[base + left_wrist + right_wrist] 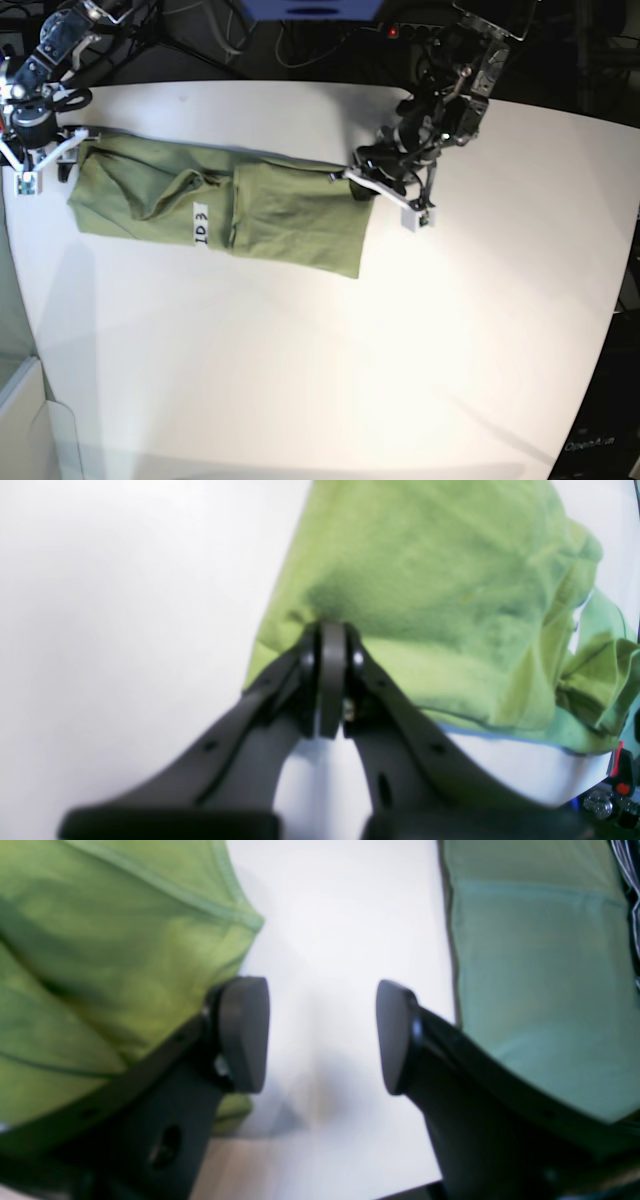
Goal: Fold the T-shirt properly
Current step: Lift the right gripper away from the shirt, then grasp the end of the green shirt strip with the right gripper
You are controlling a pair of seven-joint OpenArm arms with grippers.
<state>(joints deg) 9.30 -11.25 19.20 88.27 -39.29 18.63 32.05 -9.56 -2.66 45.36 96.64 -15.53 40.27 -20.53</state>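
Overhead, the T-shirt (225,205) lies flat on the white desk (330,340), stretched as a long green band from about 9 o'clock toward the middle of the desk, its far end reaching toward 1 o'clock of centre, with a small white label (200,226) bearing dark marks lying on the cloth near its lower edge. On the side of the arm with the left wrist camera, the left gripper (332,630) has its jaws pressed together on the edge of the shirt, pinching a bit of green cloth that puckers and darkens just beyond the tips; the rest of the shirt spreads away from it toward 12 and 2 o'clock in that wrist view, rumpled into folds at 3 o'clock. At the other end of the shirt the right gripper (322,1035) stands spread, with bare white desk showing between its two dark fingers (245,1032) and nothing held; green cloth with a stitched hem lies just beside its one finger at 10 o'clock, and a paler greenish surface (540,980) sits beyond the other finger at 2 o'clock
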